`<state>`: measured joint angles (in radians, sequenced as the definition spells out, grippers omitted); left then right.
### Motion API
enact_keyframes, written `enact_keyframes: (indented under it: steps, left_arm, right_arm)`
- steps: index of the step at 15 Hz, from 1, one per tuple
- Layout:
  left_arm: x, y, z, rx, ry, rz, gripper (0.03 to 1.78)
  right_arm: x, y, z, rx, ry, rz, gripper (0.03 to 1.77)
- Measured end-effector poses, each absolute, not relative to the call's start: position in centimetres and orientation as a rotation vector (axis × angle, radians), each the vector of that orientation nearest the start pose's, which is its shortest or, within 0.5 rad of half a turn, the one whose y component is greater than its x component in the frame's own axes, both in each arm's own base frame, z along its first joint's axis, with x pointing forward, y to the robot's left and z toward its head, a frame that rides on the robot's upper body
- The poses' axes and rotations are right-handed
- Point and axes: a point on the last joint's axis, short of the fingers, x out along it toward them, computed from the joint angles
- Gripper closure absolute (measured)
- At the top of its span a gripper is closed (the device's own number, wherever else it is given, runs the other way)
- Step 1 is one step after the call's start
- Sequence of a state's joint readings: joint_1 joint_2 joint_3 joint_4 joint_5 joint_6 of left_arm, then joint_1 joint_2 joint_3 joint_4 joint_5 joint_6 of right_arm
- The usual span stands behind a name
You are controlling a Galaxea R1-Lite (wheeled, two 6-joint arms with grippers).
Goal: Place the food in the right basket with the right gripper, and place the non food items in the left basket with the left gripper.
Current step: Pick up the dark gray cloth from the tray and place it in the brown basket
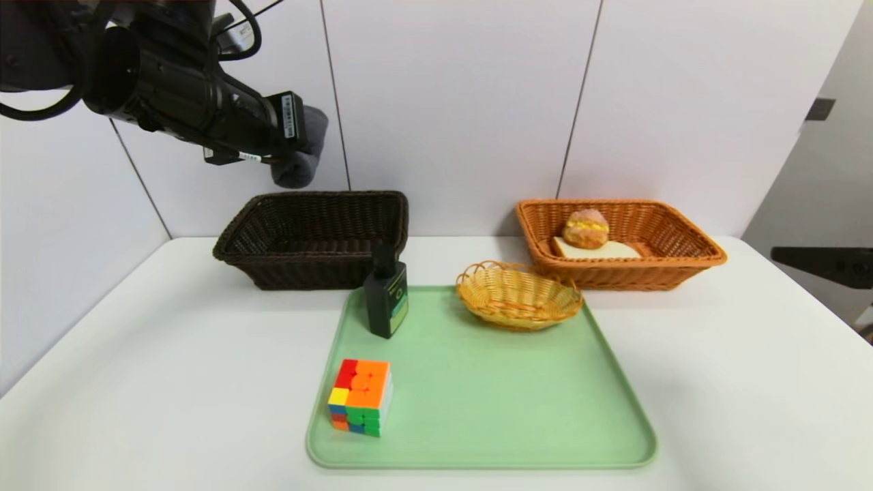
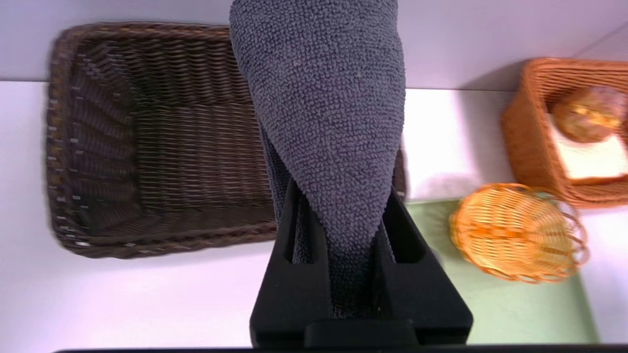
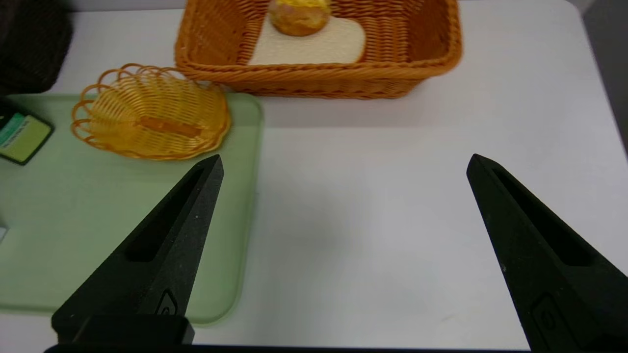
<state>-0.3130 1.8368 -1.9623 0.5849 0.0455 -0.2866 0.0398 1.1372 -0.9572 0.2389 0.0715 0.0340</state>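
Dark grey rolled cloth (image 2: pixel 324 122) pinched between the fingers (image 2: pixel 294 274) of the left gripper (image 2: pixel 343 235), clamped tight on its lower end; cloth sticks out past the tips. In the head view the left gripper (image 1: pixel 293 146) is up in the air above the left basket (image 1: pixel 314 239), not touching it. That dark brown basket sits on the white surface (image 1: pixel 136 382) against the wall, nothing seen inside.

Right gripper (image 3: pixel 343 164) hovers over bare surface beside the green tray (image 3: pixel 98 220), fingers (image 3: pixel 167 255) spread wide, holding nothing, touching nothing.

Right basket (image 1: pixel 682 262), orange-tan, holds the bread slice (image 1: pixel 614 251) lying flat with the bun (image 1: pixel 586 228) on top of it.

On the tray (image 1: pixel 491 409): bottle (image 1: pixel 386 300) upright at the far left corner, puzzle cube (image 1: pixel 360 397) near the front left edge, small yellow oval basket (image 1: pixel 518 296) at the far right, just in front of the right basket.
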Motion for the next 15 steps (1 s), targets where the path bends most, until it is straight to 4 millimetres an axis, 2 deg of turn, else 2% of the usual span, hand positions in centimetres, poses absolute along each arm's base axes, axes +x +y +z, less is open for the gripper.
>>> enact_keyframes:
  steps: [7, 9, 15]
  left_arm:
    - [35.3, -7.0, 31.5, -0.107, 0.542, -0.157, 1.56]
    - [36.1, -6.5, 30.7, -0.088, 0.561, -0.147, 1.56]
    - [38.8, -5.3, 27.8, -0.096, 0.615, -0.102, 1.56]
  right_arm:
    - [20.1, 1.4, 27.1, -0.064, 0.656, 0.201, 0.09]
    - [20.8, 1.4, 26.9, -0.061, 0.717, 0.197, 0.09]
    - [21.6, 0.9, 26.6, -0.045, 0.730, 0.181, 0.09]
